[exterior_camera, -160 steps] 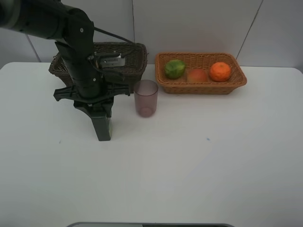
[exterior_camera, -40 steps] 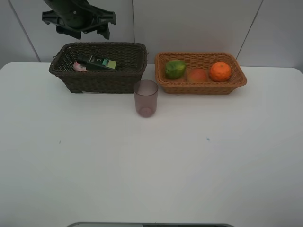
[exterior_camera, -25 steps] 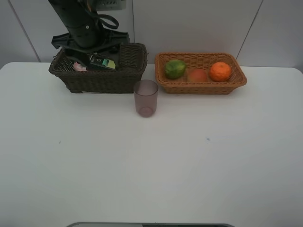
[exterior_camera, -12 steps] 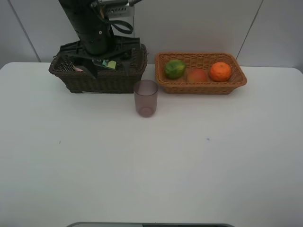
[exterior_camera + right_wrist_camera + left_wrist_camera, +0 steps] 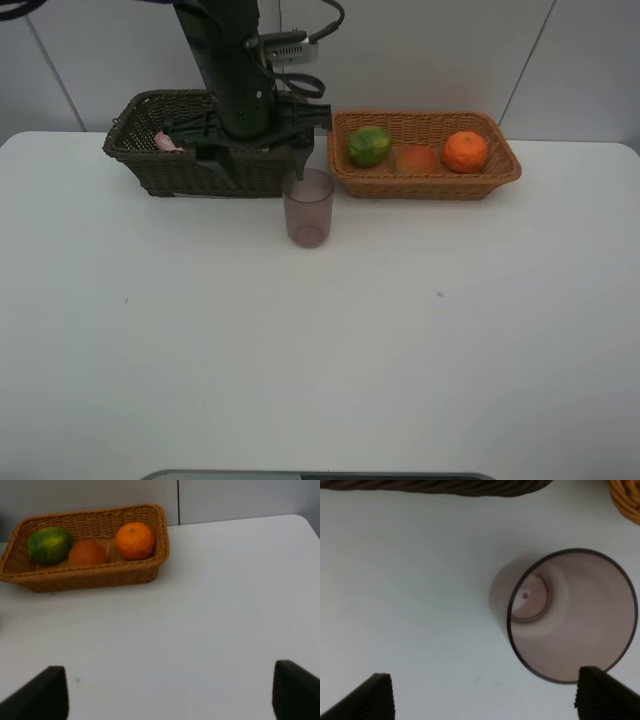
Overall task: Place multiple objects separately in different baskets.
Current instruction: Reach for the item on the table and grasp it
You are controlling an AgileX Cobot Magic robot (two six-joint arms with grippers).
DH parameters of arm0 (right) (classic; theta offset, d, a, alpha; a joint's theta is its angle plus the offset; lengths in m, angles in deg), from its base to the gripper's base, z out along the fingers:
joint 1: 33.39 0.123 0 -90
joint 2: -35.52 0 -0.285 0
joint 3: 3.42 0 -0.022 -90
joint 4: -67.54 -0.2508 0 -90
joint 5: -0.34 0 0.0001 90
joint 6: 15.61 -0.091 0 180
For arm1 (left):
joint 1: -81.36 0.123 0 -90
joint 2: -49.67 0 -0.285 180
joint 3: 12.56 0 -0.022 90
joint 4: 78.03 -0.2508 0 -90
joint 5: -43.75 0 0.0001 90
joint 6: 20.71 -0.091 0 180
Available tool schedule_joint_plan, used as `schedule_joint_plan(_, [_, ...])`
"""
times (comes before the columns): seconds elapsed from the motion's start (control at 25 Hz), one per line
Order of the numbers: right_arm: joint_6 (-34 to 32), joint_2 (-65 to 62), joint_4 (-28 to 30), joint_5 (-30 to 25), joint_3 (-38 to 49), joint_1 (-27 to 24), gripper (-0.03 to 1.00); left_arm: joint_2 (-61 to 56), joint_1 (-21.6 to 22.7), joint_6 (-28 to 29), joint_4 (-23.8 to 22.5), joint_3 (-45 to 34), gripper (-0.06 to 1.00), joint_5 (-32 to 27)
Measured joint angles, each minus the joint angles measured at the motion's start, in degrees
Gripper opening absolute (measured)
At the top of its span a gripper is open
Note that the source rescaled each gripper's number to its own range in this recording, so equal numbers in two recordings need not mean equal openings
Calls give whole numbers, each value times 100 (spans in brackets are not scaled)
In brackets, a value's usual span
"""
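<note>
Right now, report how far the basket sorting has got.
Done: the green fruit, peach and orange lie in the tan basket; a pink tube shows in the dark basket. In hand: the open left gripper hangs just above the purple cup. Left: grasping and basketing that cup, which stands on the table.

Surface: white table [image 5: 400, 340] under my arms | Below my left gripper [image 5: 482, 697]: upright translucent purple cup [image 5: 308, 207] | Just behind it: dark brown basket [image 5: 190, 170] | Off to its right: orange-tan basket [image 5: 425, 185]
</note>
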State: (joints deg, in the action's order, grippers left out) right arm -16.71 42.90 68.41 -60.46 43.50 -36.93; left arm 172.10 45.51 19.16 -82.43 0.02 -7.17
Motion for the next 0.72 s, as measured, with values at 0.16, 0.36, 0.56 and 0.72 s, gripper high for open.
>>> schedule_joint_plan(0.16, [0, 0, 0, 0, 0, 0, 71, 131, -13, 120, -7, 33, 93, 59])
schedule_joint_plan(0.36, [0, 0, 0, 0, 0, 0, 71, 258, -13, 269, -21, 44, 93, 263])
schedule_joint_plan(0.56, [0, 0, 0, 0, 0, 0, 71, 420, -13, 495, -21, 44, 93, 476])
schedule_joint_plan(0.72, [0, 0, 0, 0, 0, 0, 71, 492, -13, 536, -39, 44, 93, 717])
